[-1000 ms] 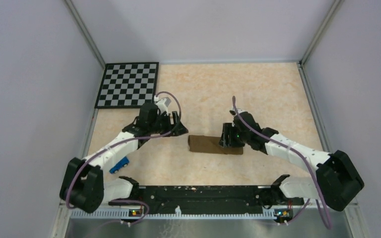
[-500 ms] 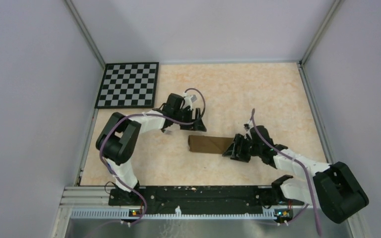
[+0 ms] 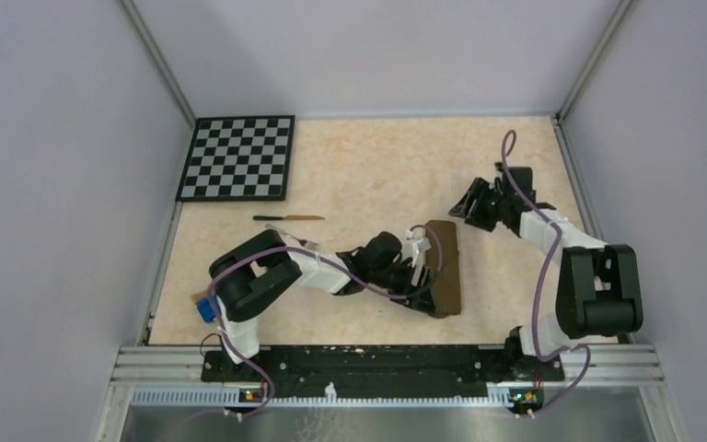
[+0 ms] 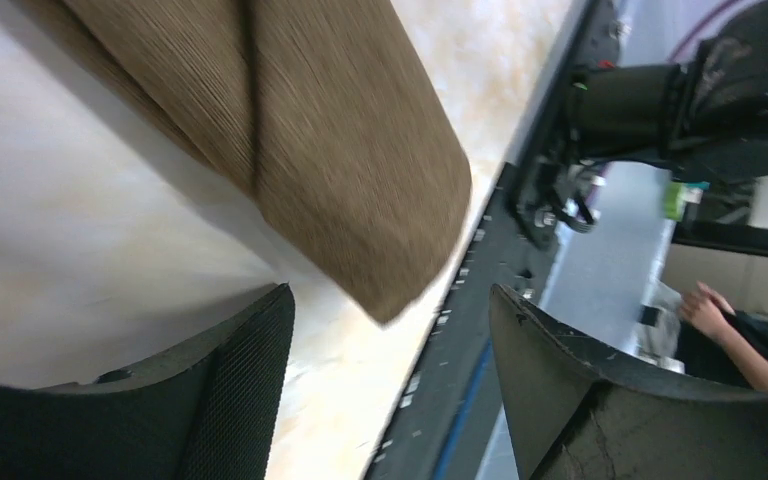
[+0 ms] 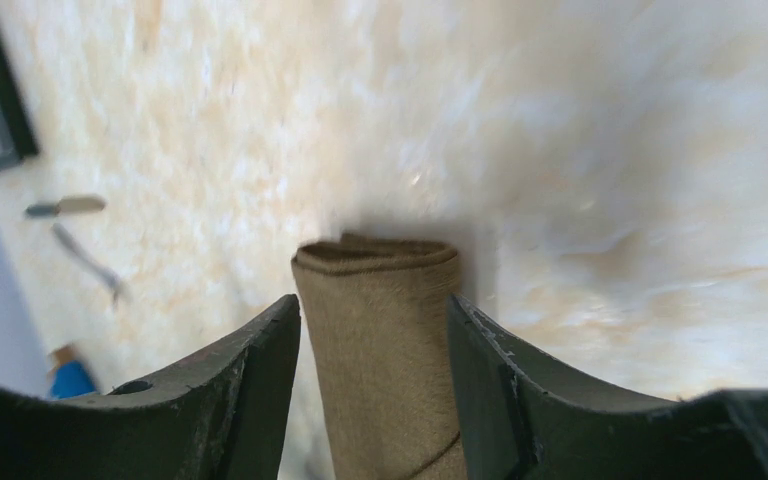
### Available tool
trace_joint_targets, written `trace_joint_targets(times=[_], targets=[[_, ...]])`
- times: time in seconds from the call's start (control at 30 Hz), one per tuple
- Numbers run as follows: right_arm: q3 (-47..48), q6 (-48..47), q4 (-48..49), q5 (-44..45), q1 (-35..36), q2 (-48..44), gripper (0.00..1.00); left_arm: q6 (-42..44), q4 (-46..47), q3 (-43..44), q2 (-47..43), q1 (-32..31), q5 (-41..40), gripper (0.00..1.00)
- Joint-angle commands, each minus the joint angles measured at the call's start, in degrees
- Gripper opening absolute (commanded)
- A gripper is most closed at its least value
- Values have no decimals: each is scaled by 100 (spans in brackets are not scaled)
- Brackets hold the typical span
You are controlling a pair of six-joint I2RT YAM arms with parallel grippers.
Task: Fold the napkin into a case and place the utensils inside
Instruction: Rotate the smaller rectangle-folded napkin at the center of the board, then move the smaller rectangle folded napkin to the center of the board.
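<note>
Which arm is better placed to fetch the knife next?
Left, probably: the knife lies on its side of the case, nearer its base. The left claw is open beside the case; the right claw hangs open past its far end.

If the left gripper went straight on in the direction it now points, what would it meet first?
Probably the near end of the case, which sits right ahead of the left gripper in its wrist view, though depth is unclear.

Brown case [image 3: 444, 267] flat, mid-table; knife [image 3: 288, 218], grey utensil [image 5: 88, 262] outside, leftward.
</note>
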Motion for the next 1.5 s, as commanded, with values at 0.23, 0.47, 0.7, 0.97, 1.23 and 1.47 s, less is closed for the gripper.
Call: trace_joint_targets(times=[0.23,0.47,0.7,0.97,1.23,1.47], targets=[[647,-1251,-1954,1373,-85,-2360,56,-1429,1094,-110,226,-26,-874,73],[629,-1267,-2222,1150,-89,-2969,56,-1149,691,905,1080,23,-1160,56],[712,-1240,-2487,1248,-85,-3432,55,-1178,621,2149,2237,-279,-904,39],[931,-1231,-2812,1454,-85,-3882,55,-1028,75,3914,3370,-475,-963,33],[1029,-1221,-2929,1430,-85,-4066,55,-1492,-31,5051,4190,-757,-754,31],[1051,-1214,-2969,1372,-85,-4127,55,-1674,-157,5706,4542,-956,-766,29]])
